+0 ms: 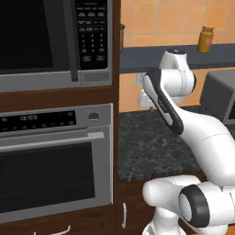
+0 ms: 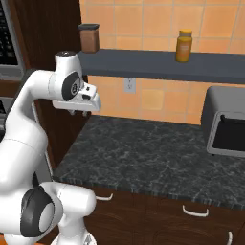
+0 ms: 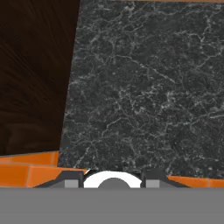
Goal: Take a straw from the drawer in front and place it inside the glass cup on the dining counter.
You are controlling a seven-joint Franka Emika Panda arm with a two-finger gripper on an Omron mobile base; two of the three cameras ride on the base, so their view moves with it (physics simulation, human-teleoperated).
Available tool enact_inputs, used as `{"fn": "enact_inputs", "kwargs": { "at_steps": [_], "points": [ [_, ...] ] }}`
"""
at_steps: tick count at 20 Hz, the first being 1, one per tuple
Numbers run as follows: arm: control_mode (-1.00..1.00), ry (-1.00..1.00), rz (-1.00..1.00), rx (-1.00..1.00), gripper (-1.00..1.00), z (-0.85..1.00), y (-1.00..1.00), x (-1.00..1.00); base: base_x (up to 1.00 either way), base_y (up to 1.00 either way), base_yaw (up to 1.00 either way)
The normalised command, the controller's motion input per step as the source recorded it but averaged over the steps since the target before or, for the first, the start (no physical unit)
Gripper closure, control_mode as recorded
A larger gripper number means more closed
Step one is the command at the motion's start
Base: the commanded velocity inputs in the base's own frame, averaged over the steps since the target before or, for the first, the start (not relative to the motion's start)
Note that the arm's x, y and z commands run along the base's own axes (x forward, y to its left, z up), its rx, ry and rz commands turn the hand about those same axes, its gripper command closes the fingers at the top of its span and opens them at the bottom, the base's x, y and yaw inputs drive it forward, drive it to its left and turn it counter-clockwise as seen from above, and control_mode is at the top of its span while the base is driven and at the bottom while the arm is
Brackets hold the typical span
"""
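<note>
Hovering over the black counter (image 2: 158,153) before any pick, gripper (image 2: 79,113) open, nothing held; next, reaching down to open the drawer (image 2: 194,210).

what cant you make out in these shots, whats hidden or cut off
- Drawers: fronts shut, contents hidden.
- Toaster oven: cut by the right edge.
- Brown canister: mostly hidden by the cabinet in the left base view.
</note>
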Motion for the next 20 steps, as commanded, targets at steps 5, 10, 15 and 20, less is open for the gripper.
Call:
{"fn": "enact_inputs", "kwargs": {
  "at_steps": [5, 10, 15, 20],
  "points": [
    [1.00, 0.00, 0.00, 0.00, -1.00, 0.00, 0.00, 0.00, -0.15, 0.00, 0.00],
    [1.00, 0.00, 0.00, 0.00, -1.00, 0.00, 0.00, 0.00, -0.92, -0.18, 0.00],
    [1.00, 0.00, 0.00, 0.00, -1.00, 0.00, 0.00, 0.00, -0.18, -0.56, 0.14],
    [1.00, 0.00, 0.00, 0.00, -1.00, 0.00, 0.00, 0.00, 0.00, -0.87, 0.43]
  ]
}}
